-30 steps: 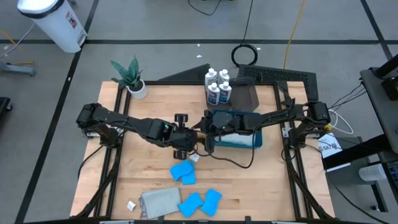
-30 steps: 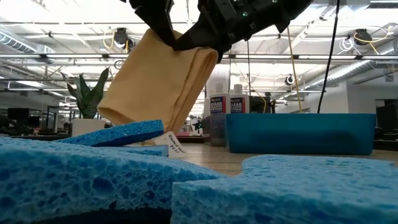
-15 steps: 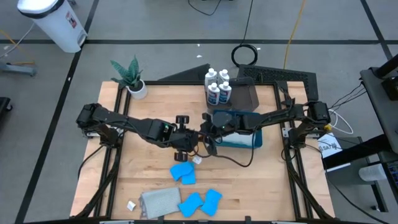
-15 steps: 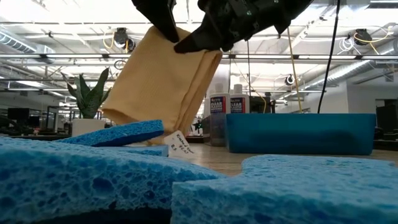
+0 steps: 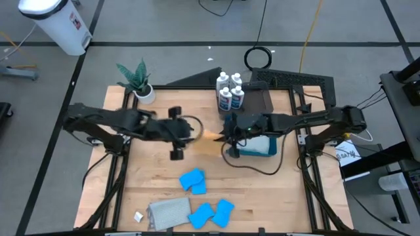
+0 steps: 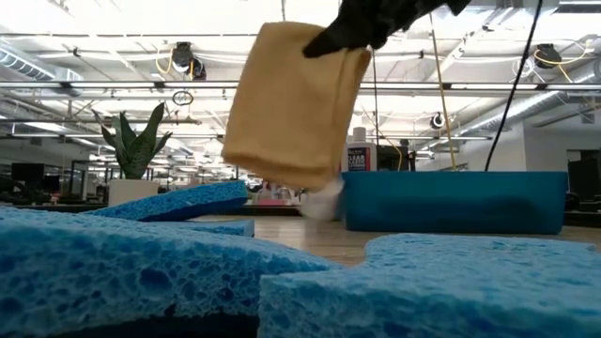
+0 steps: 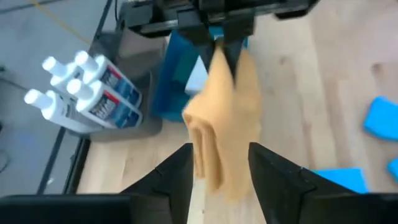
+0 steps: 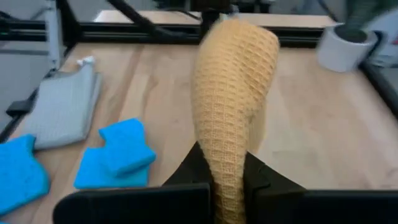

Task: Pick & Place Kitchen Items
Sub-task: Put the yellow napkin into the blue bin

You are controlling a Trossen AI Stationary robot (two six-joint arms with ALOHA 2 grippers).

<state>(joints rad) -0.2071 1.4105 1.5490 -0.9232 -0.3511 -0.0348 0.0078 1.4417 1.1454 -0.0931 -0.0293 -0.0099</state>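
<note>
Right jaws point(image 8: 227, 165) clamped on hanging orange cloth point(image 6: 296, 103), left jaws point(image 7: 219, 165) apart, cloth's lower edge blurred.

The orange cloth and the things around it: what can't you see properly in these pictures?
- Orange cloth: in the high view only a blurred sliver shows beside the right gripper, shut on it.
- White bottles: in the low view the cloth hides all but one; label print too small to read.
- Blue bin: its inside is hidden by its wall in the low view, by the right arm in the high view.
- Left gripper: absent from the low view.
</note>
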